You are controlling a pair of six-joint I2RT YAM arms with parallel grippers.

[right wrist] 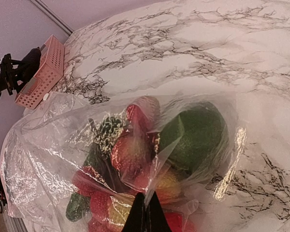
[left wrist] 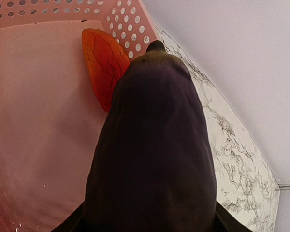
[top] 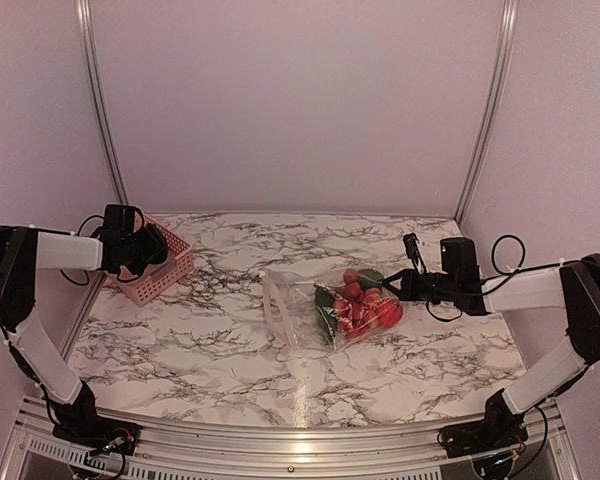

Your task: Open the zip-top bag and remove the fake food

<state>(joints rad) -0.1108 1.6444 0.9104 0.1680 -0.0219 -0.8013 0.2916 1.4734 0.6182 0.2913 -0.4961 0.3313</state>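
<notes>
The clear zip-top bag (top: 298, 312) lies on the marble table, its whitish zip strip at the left edge. Fake food (top: 360, 303), red, orange and dark green, is bunched in its right end. My right gripper (top: 405, 287) is shut on a fold of the bag's plastic there. In the right wrist view its closed fingertips (right wrist: 146, 208) pinch the film over red pieces and a dark green fruit (right wrist: 198, 137). My left gripper (top: 140, 246) is over the pink basket (top: 172, 266), shut on a dark purple eggplant (left wrist: 154, 154) that hides its fingers.
An orange-red toy piece (left wrist: 102, 63) lies inside the pink basket (left wrist: 130, 21) at the table's far left. The basket also shows in the right wrist view (right wrist: 41, 72). Metal frame posts stand at the back corners.
</notes>
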